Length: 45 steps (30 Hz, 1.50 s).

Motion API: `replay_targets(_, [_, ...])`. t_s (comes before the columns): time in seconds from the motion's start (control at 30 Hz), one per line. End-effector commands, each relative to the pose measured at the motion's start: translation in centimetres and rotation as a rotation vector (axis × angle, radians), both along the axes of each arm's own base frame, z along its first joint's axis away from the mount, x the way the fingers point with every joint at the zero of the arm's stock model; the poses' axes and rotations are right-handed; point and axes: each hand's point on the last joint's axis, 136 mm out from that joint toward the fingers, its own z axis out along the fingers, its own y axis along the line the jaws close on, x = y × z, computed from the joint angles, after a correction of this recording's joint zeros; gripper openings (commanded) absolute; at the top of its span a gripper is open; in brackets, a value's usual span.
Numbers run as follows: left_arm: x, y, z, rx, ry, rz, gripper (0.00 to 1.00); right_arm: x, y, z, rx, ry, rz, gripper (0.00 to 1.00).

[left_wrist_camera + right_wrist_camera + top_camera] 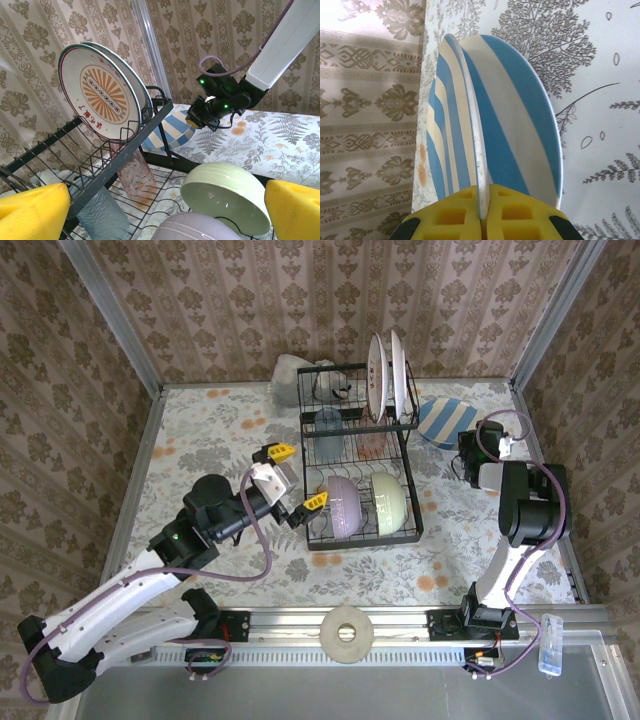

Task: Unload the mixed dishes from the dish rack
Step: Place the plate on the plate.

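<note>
The right gripper (482,212) has its yellow pads pressed together on the thin rim of a blue-and-white striped plate (512,125), pinching it edge-on. The right wrist view shows the glossy broad stripes on one face and a speckled rim, with a second striped plate beside it. From above, that plate (445,422) sits outside the dish rack (365,543) at its 2 o'clock, tilted over the leaf-printed tablecloth (220,430); whether it touches the cloth I cannot tell.

The left gripper (297,478) is spread wide and holds nothing, its yellow tips at the rack's 9 o'clock side, just beside the near tier.

The rack is black wire. Its near tier holds a lavender bowl (343,505) and a pale green bowl (388,502) side by side, both tipped on edge. The middle section holds a grey-blue tumbler (328,425) and a pink tumbler (372,443). At 12 o'clock two white plates (385,375) stand upright in the slots.

The left wrist view adds what the top view hides – an orange sunburst and a dark rim on the front plate, the ribbed translucent pink tumbler lying slanted under it, and the green bowl's smooth hollow.

A grey-white lumpy object (295,370) sits beyond the rack at 11 o'clock, and a white ring (347,633) lies on the rail at 6 o'clock
</note>
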Motion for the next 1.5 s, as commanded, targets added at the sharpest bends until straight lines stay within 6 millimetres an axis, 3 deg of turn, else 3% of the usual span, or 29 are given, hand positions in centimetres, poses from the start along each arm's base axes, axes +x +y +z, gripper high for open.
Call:
replay_targets(0.0, [-0.2,0.1,1.0,-0.018,-0.010,-0.013,1.00,1.1,-0.4,0.9,0.001,-0.055,-0.037,0.00])
replay_targets(0.47, [-0.3,-0.2,0.8,-0.022,0.003,-0.033,1.00,2.4,-0.5,0.1,-0.010,-0.026,-0.030,0.00])
replay_targets(0.6, [-0.3,-0.3,0.7,-0.021,0.003,-0.032,1.00,2.3,-0.4,-0.6,0.001,-0.018,-0.036,0.04])
replay_targets(1.03, [-0.3,-0.2,0.7,-0.021,0.002,-0.033,1.00,2.0,0.3,-1.3,0.025,0.036,-0.030,0.38])
replay_targets(1.47, [-0.4,0.0,0.9,-0.024,-0.005,-0.029,1.00,0.5,0.9,-1.6,0.019,0.238,-0.009,0.70])
